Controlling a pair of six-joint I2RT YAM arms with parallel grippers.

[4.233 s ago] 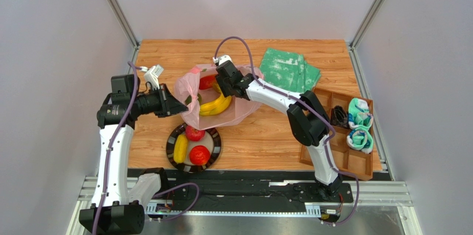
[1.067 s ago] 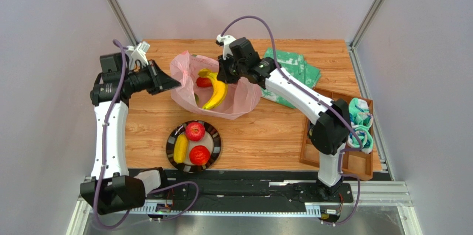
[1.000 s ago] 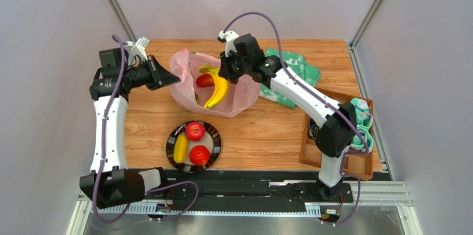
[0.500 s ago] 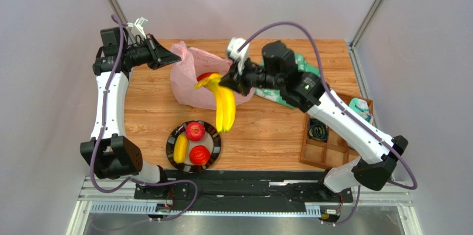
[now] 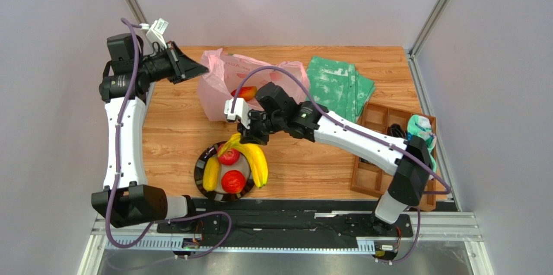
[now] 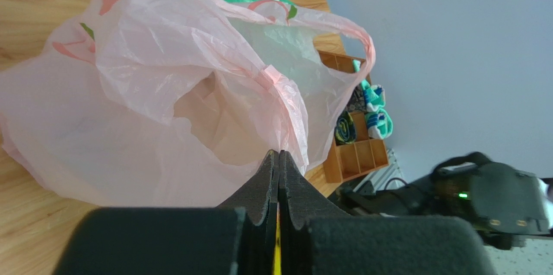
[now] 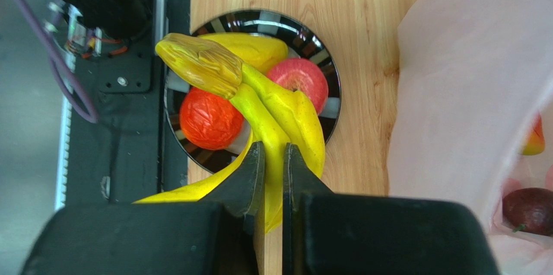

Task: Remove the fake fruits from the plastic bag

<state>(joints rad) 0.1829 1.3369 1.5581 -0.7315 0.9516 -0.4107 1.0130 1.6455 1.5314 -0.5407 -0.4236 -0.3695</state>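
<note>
My right gripper is shut on the bunch of yellow bananas and holds it just over the black plate. In the right wrist view the gripper pinches one banana above the plate, which holds a red apple, an orange-red fruit and a long yellow fruit. My left gripper is shut on the edge of the pink plastic bag and holds it lifted; the left wrist view shows this gripper and bag. A red fruit and a dark plum remain inside.
A folded green-and-white cloth lies at the back right. A wooden compartment tray with rolled socks stands at the right edge. The arm bases and a metal rail run along the near edge.
My right gripper has carried the bananas out of the bag, up and forward to just over the plate. My left gripper has lifted the bag's edge up and back.
</note>
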